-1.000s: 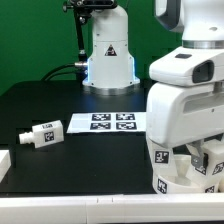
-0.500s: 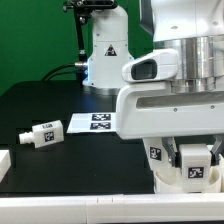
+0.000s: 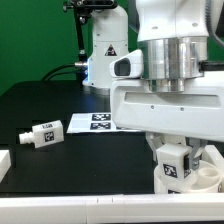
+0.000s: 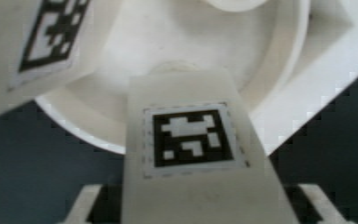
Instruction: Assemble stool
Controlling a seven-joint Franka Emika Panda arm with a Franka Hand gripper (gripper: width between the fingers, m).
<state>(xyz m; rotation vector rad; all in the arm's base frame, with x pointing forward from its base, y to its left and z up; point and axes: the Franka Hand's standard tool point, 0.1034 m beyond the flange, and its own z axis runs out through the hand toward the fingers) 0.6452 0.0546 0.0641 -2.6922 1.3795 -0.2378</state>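
Observation:
My gripper [image 3: 172,150] is shut on a white blocky stool leg [image 3: 172,170] with a black-and-white tag, held upright at the round white seat ring [image 3: 208,178] at the front on the exterior view's right. In the wrist view the held leg [image 4: 194,135] fills the space between my fingers [image 4: 91,205], with the gripper [image 4: 197,212] closed on its sides. The seat ring [image 4: 158,62] lies just beyond it, and another tagged leg [image 4: 55,35] stands on the seat. A loose tagged leg [image 3: 42,134] lies on its side on the black table at the exterior view's left.
The marker board [image 3: 100,122] lies flat at the middle of the table. The robot base [image 3: 108,55] stands behind it. A white object's corner [image 3: 3,165] shows at the front left edge. My arm's bulk [image 3: 170,90] hides much of the right side.
My arm has turned and shifted toward the exterior view's left. The held leg has moved left with it and now stands at the near side of the seat ring.

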